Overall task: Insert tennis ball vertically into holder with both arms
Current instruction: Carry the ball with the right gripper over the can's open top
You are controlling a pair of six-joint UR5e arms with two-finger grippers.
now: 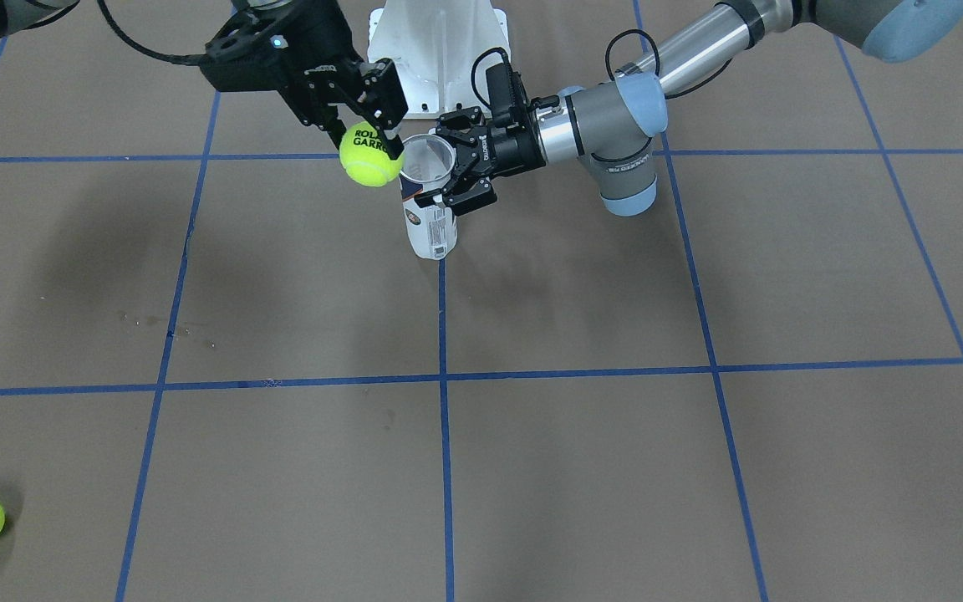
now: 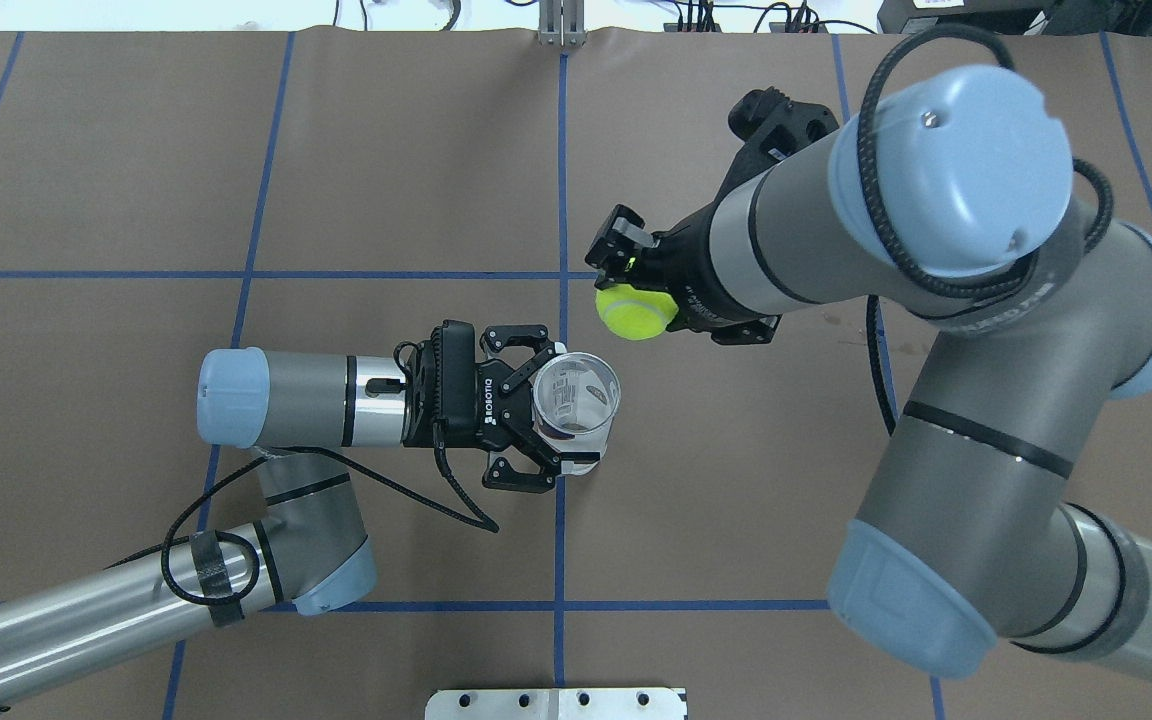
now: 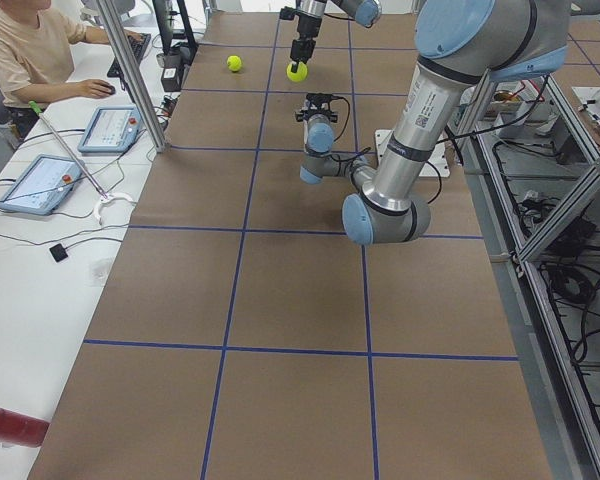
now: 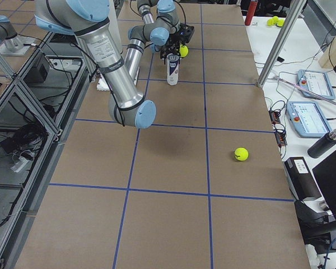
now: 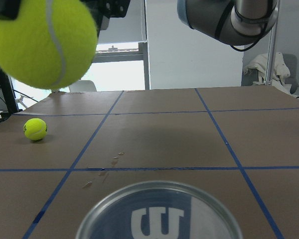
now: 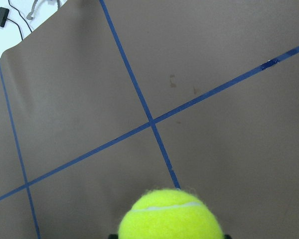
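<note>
Yellow-green felt tennis ball (image 2: pixel 636 310), pinched in the black two-finger right gripper (image 1: pixel 369 142), hangs just far-right of the upright clear plastic cylindrical holder (image 1: pixel 431 230) standing mid-table between the black left gripper's open fingers; approach step, next likely centring ball over open mouth, then lowering.

"ROBOTIQ" on left gripper (image 2: pixel 572 406); "W" on holder (image 5: pixel 154 220)

Brown tabletop (image 1: pixel 582 468) w/ blue tape grid (image 1: pixel 444 334); white side desk (image 3: pixel 20 300); window (image 5: pixel 119 69) behind.
</note>
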